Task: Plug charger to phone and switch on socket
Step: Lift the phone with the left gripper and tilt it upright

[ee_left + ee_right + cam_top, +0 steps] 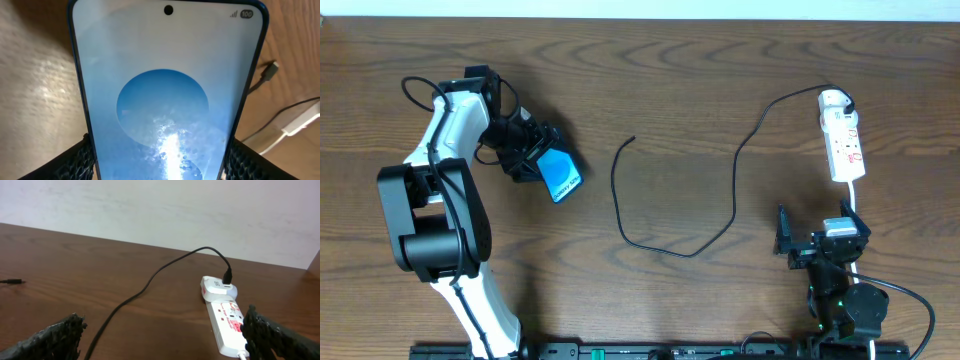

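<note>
The left gripper [533,157] sits in the far-left part of the worktop [680,80], its fingers [79,161] clamped against the two long edges of the phone [560,175]. The jaws are only as wide apart as the phone. The wrist view shows the blue screen [165,100] facing the camera, with a darker oval on it. Whether the phone's free end touches the wood cannot be told.

The right gripper [815,238] hovers near the front-right corner with its fingers [52,339] spread wide, holding and touching nothing.

The socket [845,145] lies by the right edge, toward the far side, with the white adapter [217,287] plugged into its far end. The charger [735,190] curls from there across the middle of the worktop. Its plug tip [633,140] lies loose, just right of the phone and clear of it.
</note>
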Available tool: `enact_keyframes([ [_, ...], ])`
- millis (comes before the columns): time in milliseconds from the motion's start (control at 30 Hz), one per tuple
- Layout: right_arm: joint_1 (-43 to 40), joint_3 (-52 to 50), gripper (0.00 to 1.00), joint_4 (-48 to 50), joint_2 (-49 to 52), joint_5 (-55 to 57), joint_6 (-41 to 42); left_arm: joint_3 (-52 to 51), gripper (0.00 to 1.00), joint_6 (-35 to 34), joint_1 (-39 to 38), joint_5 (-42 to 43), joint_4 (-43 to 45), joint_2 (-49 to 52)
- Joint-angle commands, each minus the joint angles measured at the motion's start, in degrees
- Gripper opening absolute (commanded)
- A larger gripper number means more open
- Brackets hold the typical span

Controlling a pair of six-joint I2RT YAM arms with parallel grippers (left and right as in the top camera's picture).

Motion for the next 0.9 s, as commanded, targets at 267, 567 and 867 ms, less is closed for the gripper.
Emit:
enact_keyframes([
  [267, 0.2, -0.1, 0.99, -0.2, -0.3, 0.4, 0.6, 0.7, 0.52, -11.3, 0.1, 12.1, -3.2, -1.9],
  [567, 0.2, -0.1, 0.99, -0.2, -0.3, 0.4, 0.6, 0.7, 0.52, -15.0, 0.1, 19.9, -3.4, -1.9],
  [867, 0.2, -0.1, 0.99, -0.2, -0.3, 0.4, 0.6, 0.7, 0.52, -20.5, 0.1, 25.2, -4.7, -1.9],
])
